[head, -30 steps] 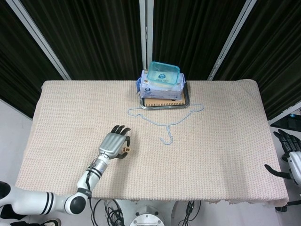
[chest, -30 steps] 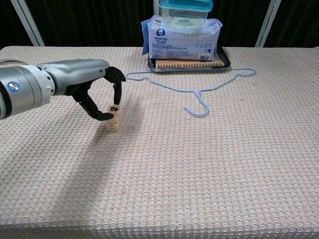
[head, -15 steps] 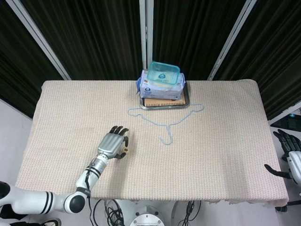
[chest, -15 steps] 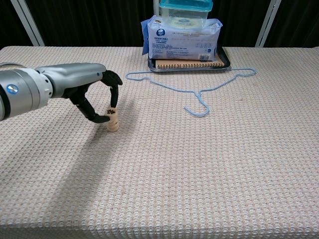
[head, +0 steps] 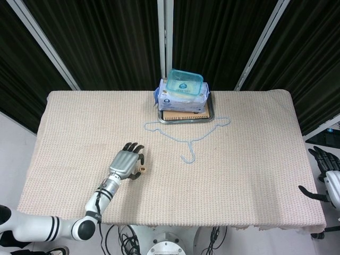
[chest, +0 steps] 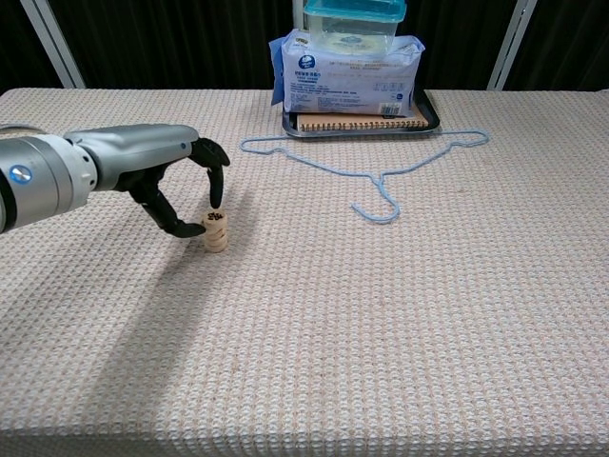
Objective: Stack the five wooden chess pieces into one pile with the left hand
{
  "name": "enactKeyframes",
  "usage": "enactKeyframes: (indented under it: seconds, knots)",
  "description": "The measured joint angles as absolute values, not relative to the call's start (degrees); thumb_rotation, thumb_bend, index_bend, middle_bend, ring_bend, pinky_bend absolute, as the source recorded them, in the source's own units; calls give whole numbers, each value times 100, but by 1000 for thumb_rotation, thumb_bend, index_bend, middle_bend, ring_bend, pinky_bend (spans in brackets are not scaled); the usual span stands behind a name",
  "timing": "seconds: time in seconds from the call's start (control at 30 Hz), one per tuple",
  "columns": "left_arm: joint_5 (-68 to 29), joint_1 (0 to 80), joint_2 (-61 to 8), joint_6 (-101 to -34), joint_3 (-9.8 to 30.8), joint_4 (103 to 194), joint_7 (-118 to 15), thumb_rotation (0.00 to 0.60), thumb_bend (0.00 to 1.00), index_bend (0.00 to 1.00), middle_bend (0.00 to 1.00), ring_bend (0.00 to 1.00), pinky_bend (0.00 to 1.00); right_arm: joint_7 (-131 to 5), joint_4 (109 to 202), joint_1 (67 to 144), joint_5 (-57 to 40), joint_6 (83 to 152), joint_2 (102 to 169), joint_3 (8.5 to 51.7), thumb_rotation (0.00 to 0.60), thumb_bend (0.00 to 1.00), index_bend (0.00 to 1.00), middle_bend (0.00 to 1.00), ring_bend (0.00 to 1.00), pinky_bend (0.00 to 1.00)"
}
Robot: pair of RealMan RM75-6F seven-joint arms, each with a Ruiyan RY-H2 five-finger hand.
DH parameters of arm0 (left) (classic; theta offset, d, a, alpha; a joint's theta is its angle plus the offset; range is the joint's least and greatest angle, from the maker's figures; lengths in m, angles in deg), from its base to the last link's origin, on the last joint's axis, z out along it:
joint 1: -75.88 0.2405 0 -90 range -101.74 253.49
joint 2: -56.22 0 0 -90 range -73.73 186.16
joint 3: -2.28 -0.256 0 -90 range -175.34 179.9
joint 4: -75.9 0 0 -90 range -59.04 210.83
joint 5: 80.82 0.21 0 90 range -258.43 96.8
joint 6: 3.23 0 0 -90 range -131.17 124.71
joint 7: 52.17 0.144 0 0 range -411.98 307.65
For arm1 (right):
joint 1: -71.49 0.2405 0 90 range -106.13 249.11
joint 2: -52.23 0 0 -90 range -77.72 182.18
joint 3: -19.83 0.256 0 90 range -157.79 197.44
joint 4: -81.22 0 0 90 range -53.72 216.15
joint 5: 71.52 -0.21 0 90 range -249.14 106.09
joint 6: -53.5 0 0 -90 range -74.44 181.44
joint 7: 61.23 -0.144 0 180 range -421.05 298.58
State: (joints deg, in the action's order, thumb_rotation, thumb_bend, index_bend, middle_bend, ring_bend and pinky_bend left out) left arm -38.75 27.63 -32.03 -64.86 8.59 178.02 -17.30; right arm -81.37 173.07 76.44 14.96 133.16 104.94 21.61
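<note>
A table point(head: 255, 159) covered by a beige woven cloth fills the middle of the room, its near edge hanging slightly ragged in the head view. Behind its far edge hang black pleated curtains point(head: 106, 37), divided by slanting pale metal poles point(head: 45, 45) on the left and right and an upright one at the centre. To the left and right of the table a light grey floor point(head: 13, 143) shows. The light is even and bright, with soft shadows on the cloth.
</note>
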Motion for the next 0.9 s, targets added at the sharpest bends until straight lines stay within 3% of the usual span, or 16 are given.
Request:
enactKeyframes:
  seconds: [0.27, 0.5, 0.73, 0.9]
  knots:
    - [-3748, 2853, -2928, -6722, 868, 18184, -1731, 600, 267, 236, 71, 0, 0, -8126, 17303, 7652, 1489, 13299, 10500, 2163, 600, 120, 0, 0, 0, 0]
    - [-3103, 3293, -2348, -7380, 578, 18612, -1796, 600, 218, 109, 42, 0, 0, -8008, 17247, 7650, 1562, 13432, 10597, 2187, 600, 96, 0, 0, 0, 0]
    - [-1134, 4326, -2138, -8578, -20, 17803, -2992, 600, 140, 76, 24, 0, 0, -7302, 17167, 7624, 1657, 13677, 10876, 2230, 600, 85, 0, 0, 0, 0]
    - [-426, 5380, -1794, -9480, -446, 17095, -4144, 600, 136, 76, 24, 0, 0, -6923, 17256, 7656, 1597, 13573, 10977, 2228, 600, 85, 0, 0, 0, 0]
